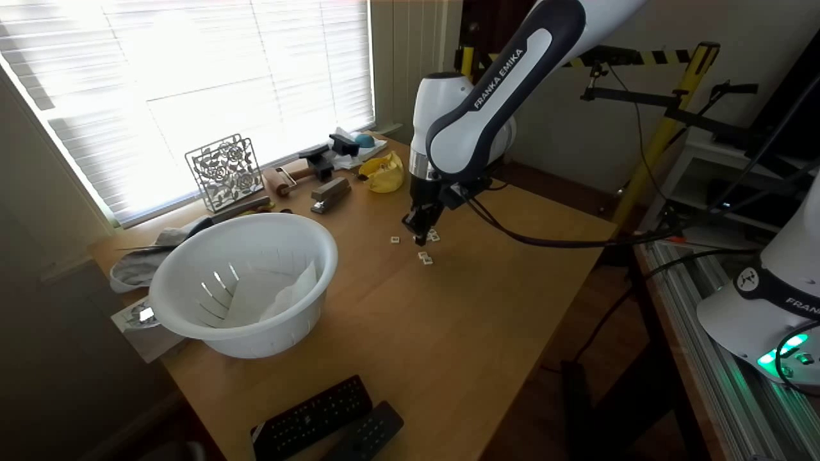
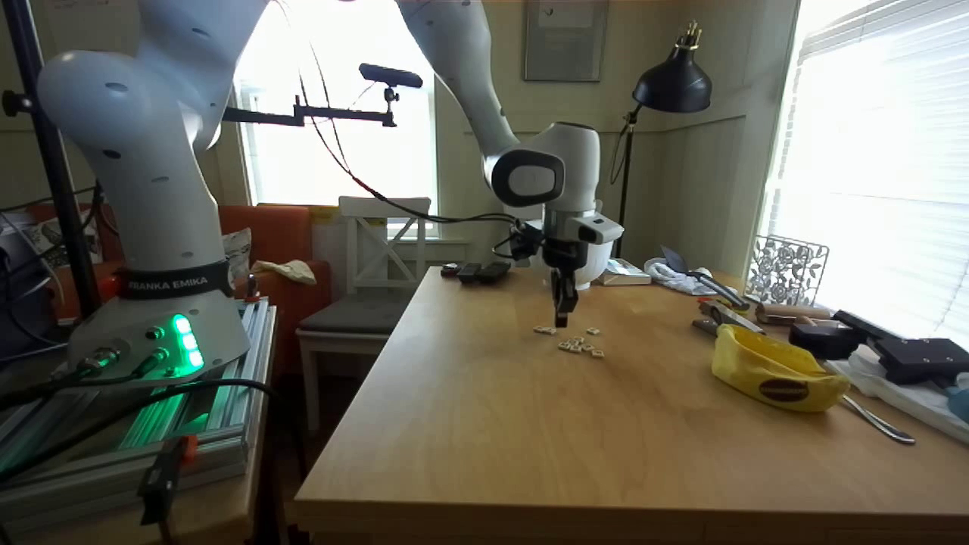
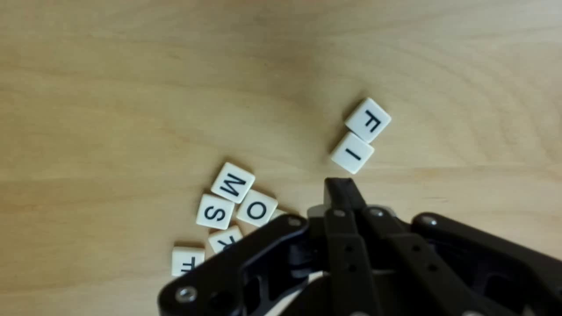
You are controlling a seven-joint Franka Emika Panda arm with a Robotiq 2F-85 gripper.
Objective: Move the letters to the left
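My wrist view alone lets me read the letters (image 3: 257, 210), lying on the table (image 3: 109, 109) near my gripper (image 3: 344, 185); its fingers (image 3: 341, 219) meet, gripping nothing. "F" (image 3: 368, 120) touches "I" (image 3: 352, 152). In an exterior view I see into the bowl (image 1: 269, 342): whitish sheets (image 1: 259, 298), paper or cloth, I can't tell.
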